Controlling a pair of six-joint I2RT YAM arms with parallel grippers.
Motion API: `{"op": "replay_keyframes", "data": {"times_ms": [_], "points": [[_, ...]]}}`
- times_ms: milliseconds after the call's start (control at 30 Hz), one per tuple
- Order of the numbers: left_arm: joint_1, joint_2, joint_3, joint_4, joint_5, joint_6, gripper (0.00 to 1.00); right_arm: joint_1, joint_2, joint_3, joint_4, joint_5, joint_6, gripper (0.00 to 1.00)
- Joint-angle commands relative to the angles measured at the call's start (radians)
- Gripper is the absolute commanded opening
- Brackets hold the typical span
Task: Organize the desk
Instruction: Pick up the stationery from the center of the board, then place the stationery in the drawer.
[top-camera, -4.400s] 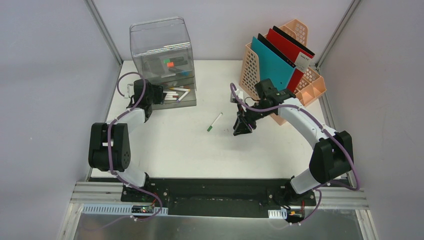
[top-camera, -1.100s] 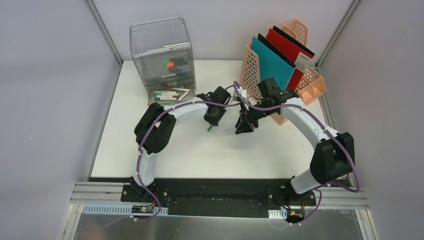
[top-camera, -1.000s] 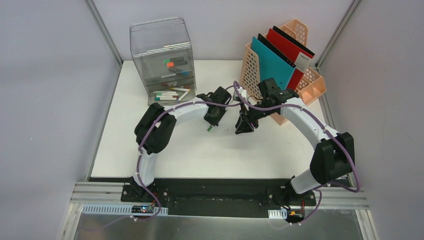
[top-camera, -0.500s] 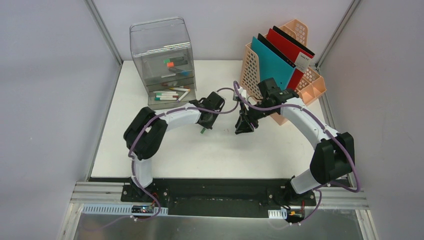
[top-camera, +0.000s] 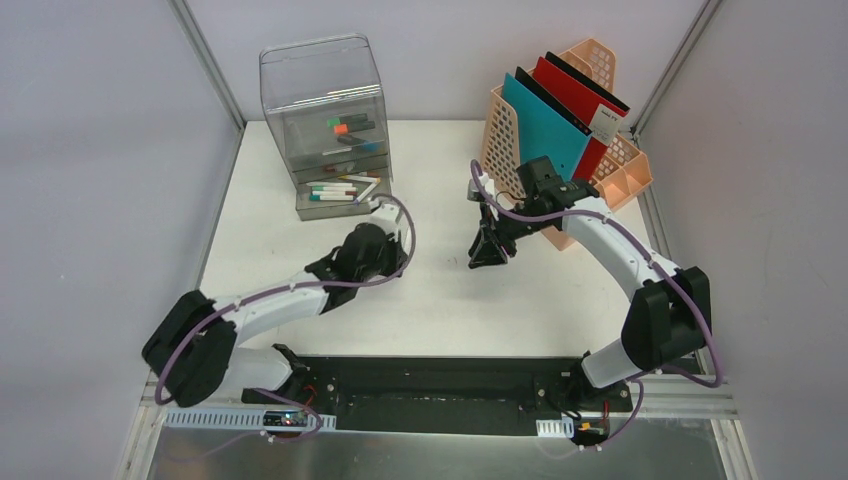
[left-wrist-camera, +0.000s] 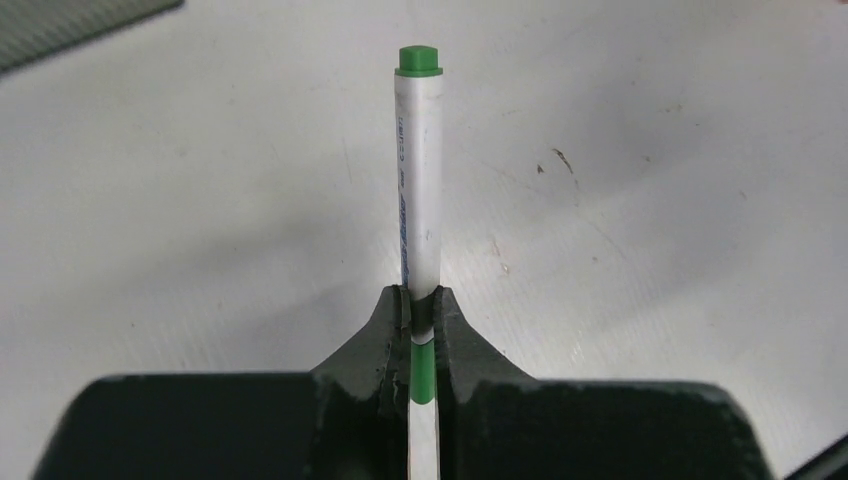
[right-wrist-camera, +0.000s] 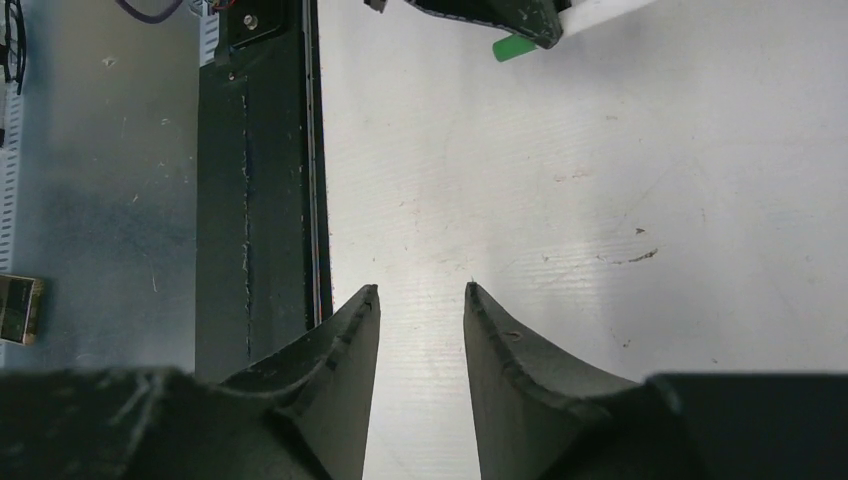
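The white bench (top-camera: 430, 290) carries a clear drawer box (top-camera: 325, 120) at its far left corner and a peach file rack (top-camera: 625, 170) at its far right corner. A black rail (top-camera: 430, 385) runs along its near edge.

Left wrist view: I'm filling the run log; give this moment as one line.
left hand: shut on green-capped marker | right hand: open, empty, over desk
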Motion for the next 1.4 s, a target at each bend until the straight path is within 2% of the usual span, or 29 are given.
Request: {"op": "replay_keyframes", "data": {"times_ms": [0,133,267,467,733,967,1167,1367], "points": [[-0.005,-0.180,-0.215,0.429,0.039,-0.174,0.00,-0.005,-0.079,-0.024,0.089,-0.093,0.055,0.39],[-0.006,-0.286,-0.376,0.682,0.078,-0.291,0.00,-0.005,-0.095,-0.044,0.178,-0.153,0.162,0.39],[-0.006,-0.302,-0.399,0.719,0.148,-0.384,0.00,-0.004,-0.114,-0.105,0.384,-0.215,0.383,0.40],[-0.015,-0.211,-0.401,0.853,0.201,-0.526,0.00,-0.004,-0.116,-0.232,0.828,-0.219,0.811,0.45],[-0.068,-0.060,-0.388,1.006,0.169,-0.606,0.00,-0.005,-0.033,-0.304,1.157,-0.169,1.235,0.49],[-0.116,0.001,-0.366,1.062,0.157,-0.611,0.00,-0.005,-0.010,-0.314,1.169,-0.129,1.248,0.50],[-0.138,0.045,-0.363,1.097,0.133,-0.617,0.00,-0.007,0.008,-0.280,1.011,-0.066,1.120,0.50],[-0.150,0.087,-0.351,1.138,0.135,-0.624,0.00,-0.003,0.056,-0.270,0.999,-0.101,1.133,0.48]]}}
